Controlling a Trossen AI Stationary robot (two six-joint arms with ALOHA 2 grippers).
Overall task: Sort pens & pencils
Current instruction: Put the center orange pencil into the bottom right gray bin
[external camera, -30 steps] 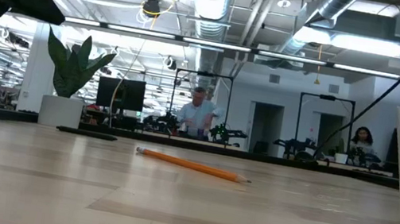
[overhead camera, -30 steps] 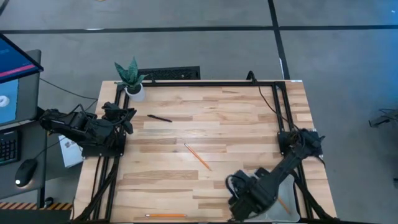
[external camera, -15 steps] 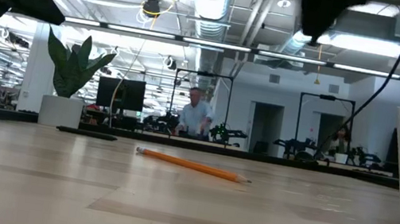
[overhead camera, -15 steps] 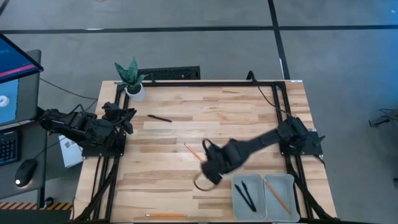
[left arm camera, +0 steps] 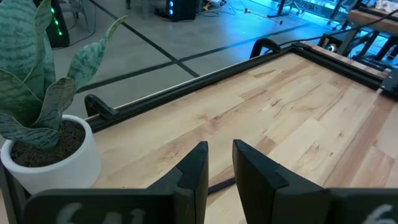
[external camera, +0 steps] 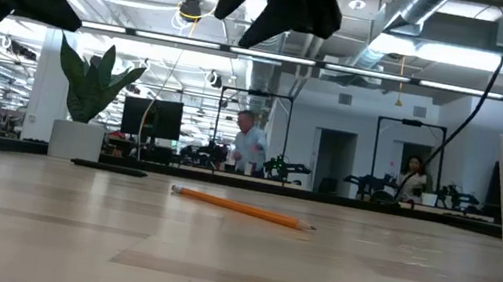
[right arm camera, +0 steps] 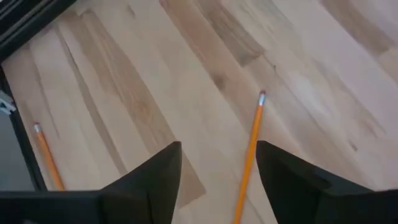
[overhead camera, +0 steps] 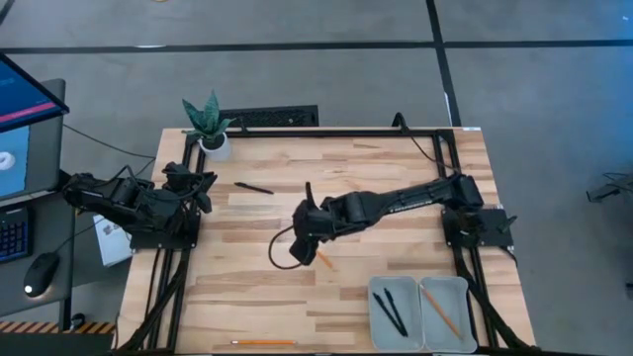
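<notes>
My right gripper [overhead camera: 300, 244] hangs over the mid wood table [overhead camera: 396, 168], jaws wide, empty, above an orange pencil [external camera: 239, 207]. 2nd pencil [overhead camera: 265, 342] lies at the near edge. One black pen [overhead camera: 253, 188] lies far-left, nr the potted plant [overhead camera: 208, 123]. Two pens [overhead camera: 392, 311] sit in the left grey tray [overhead camera: 381, 331], a pencil [overhead camera: 439, 311] in the right tray [overhead camera: 463, 297]. Left gripper [left arm camera: 217, 171] waits by the plant, jaws narrow, empty. Beyond: open office w/ people at desks.
</notes>
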